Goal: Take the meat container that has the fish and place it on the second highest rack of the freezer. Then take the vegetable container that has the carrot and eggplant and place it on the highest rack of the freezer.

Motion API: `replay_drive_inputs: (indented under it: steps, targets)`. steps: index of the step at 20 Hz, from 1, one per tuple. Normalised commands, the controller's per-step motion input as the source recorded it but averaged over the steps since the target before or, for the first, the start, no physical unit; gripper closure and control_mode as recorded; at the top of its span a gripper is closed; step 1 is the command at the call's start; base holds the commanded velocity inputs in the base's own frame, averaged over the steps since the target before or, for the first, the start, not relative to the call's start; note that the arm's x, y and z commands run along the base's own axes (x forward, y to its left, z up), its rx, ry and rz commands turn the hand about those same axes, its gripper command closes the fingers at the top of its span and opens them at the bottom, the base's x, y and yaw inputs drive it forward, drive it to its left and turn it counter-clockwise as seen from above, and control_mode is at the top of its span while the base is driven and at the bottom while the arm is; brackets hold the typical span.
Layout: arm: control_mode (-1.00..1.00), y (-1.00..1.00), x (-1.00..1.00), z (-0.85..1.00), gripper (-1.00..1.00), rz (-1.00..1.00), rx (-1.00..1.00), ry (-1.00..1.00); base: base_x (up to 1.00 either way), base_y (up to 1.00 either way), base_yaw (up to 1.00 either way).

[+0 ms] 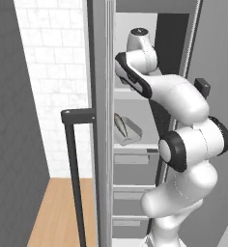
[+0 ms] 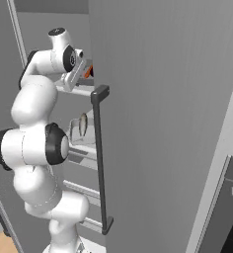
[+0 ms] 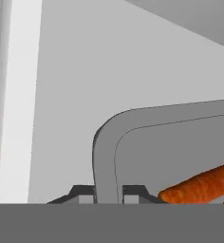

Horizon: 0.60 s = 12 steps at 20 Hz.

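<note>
My gripper (image 3: 108, 194) is inside the freezer (image 1: 130, 202) at the highest rack (image 2: 76, 90). Its two fingertips (image 3: 83, 192) press either side of the pale rim of the vegetable container (image 3: 107, 156), so it is shut on that rim. The orange carrot (image 3: 199, 185) lies inside the tray, and a bit of the carrot (image 2: 89, 70) also peeks out beside the hand. The eggplant is hidden. One shelf lower, the meat container (image 1: 127, 131) with the silvery fish (image 1: 120, 124) rests on the second highest rack (image 1: 135, 147); the fish (image 2: 83, 123) sits there on its tray.
The freezer door (image 2: 163, 123) stands open close on the right of the arm, its long black bar handle (image 2: 99, 158) facing me. Grey drawers (image 1: 128, 193) sit below the shelves. A white tiled wall (image 1: 53, 87) and wooden floor (image 1: 53, 212) lie to the left.
</note>
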Motion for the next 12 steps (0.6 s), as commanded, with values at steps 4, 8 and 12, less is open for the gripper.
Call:
replay_drive_inputs:
  steps: [4,8,12]
  targets:
    - [-1.0,0.0,-0.53,0.0,-1.0,0.0,-0.04,-0.34,0.0,0.0,0.0]
    - [-1.0,0.0,-1.0,0.0,-1.0,0.01,-0.09,-0.35,0.0,0.0,0.0]
    - [-1.0,0.0,-1.0,0.0,-1.0,0.07,-0.1,-0.26,0.0,0.0,0.0]
